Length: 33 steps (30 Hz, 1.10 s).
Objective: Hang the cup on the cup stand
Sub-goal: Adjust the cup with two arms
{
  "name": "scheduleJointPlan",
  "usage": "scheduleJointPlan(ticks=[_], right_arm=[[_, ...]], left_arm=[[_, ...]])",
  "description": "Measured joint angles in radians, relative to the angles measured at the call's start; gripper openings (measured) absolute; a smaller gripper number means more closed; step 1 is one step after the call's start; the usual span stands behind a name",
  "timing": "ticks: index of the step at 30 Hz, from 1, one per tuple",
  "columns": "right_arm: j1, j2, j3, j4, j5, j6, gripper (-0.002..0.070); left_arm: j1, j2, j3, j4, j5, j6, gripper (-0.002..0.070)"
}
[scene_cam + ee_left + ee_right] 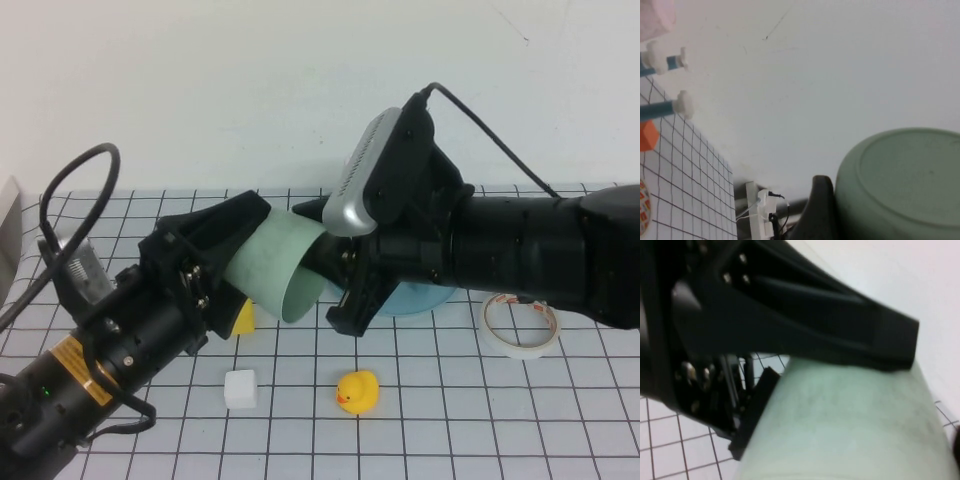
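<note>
Mint-green cup (pixel 272 268): held off the counter (pixel 430 420) between both arms, long axis nearly level, mouth toward the right arm.
Left claw (pixel 262 262): jaws spread wide, clamped around the cup's base end.
Right claw (pixel 335 285): at the cup's rim; it is opening to let go.
Cup stand (pixel 425 298): blue base behind the right arm, nearer that arm.

Robot test lab, gridded white tabletop (pixel 420 440), bare white wall (pixel 250 90)
</note>
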Motion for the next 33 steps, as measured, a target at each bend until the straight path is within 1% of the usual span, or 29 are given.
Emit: scheduleJointPlan(ticks=[1,3,4,7,10,16,19,23,31,33], right_arm=[[0.000,-0.008,0.000,0.000,0.002,0.002,0.0339],[0.000,-0.025,0.000,-0.006,0.002,0.006,0.0436],[0.000,-0.038,0.000,-0.008,-0.001,0.011,0.0469],[0.000,-0.082,0.002,-0.026,-0.008,0.062,0.0509],[0.000,-0.130,0.002,-0.120,-0.014,0.196,0.0519],[0.000,-0.220,0.020,-0.461,-0.004,0.558,0.0526],[-0.002,-0.263,0.062,-0.570,0.017,0.684,0.0528],[0.000,-0.314,0.127,-0.622,0.045,0.727,0.0528],[0.000,-0.494,0.187,-0.649,0.097,0.761,0.0527],[0.000,-0.532,0.195,-0.651,0.140,0.771,0.0512]], left_arm=[[0.000,0.000,0.000,0.000,-0.004,0.013,0.0585],[0.000,-0.002,-0.002,0.000,-0.016,0.042,0.0585],[0.000,-0.002,-0.007,0.000,-0.021,0.053,0.0585],[0.000,-0.004,-0.036,0.005,-0.041,0.082,0.0585],[0.000,-0.008,-0.085,0.044,-0.053,0.121,0.0585],[0.000,-0.010,-0.207,0.182,-0.038,0.178,0.0585],[0.000,-0.006,-0.260,0.233,-0.025,0.185,0.0583],[0.000,-0.004,-0.320,0.266,-0.025,0.206,0.0581],[0.000,-0.002,-0.374,0.342,-0.023,0.271,0.0581],[0.000,-0.002,-0.386,0.354,-0.022,0.292,0.0581]])
